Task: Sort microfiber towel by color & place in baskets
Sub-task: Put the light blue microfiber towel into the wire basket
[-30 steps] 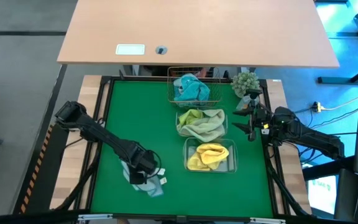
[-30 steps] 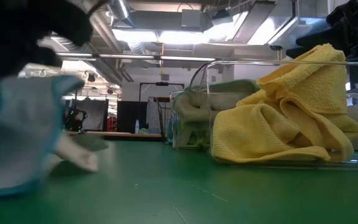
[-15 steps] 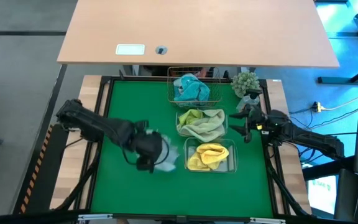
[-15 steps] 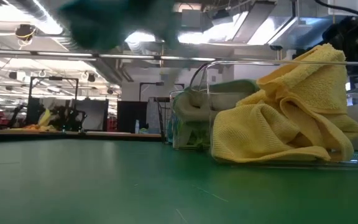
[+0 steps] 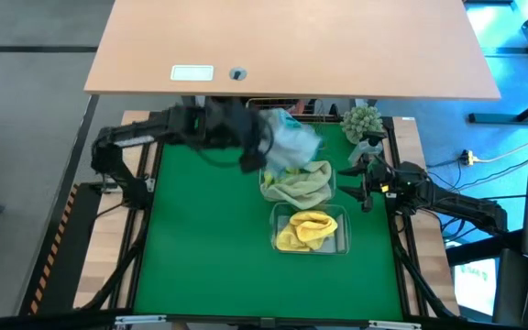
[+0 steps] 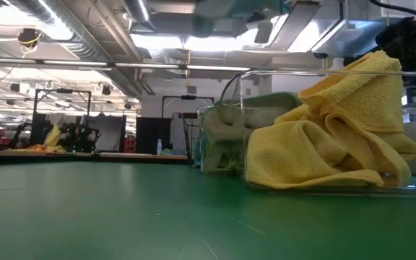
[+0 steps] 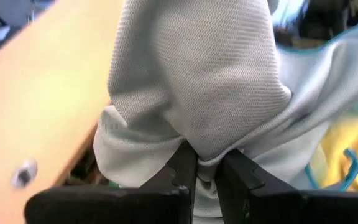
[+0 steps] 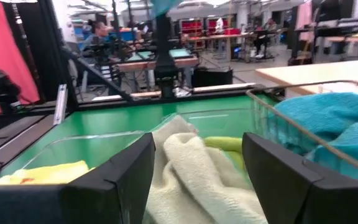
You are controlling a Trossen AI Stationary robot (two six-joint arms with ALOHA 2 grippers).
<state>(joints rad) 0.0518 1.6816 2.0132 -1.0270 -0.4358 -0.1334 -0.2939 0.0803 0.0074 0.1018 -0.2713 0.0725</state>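
Fingers (image 7: 185, 168) of the left gripper (image 5: 250, 154) pinch a fold of pale blue towel (image 5: 291, 139) between them, the cloth bunching above the tips in the left wrist view and hanging in the air at the far middle of the green table (image 5: 200, 266), over the near edge of the wire basket (image 5: 314, 131) and the far rim of the middle tub (image 5: 266, 174). Teal cloth (image 8: 328, 118) already lies in that wire basket, green towels (image 5: 299, 183) fill the middle tub and a yellow towel (image 5: 308, 229) sits in the near tub (image 5: 343, 240), so the wire basket looks the likely home for this load. Doing it well probably means carrying the towel fully over the basket's centre before letting go, low enough that trailing corners fall inside and do not drape onto the green pile. The right gripper (image 5: 367, 186) waits beside the tubs at the table's right edge, fingers spread wide and empty, just near of a small plant (image 5: 363, 120).
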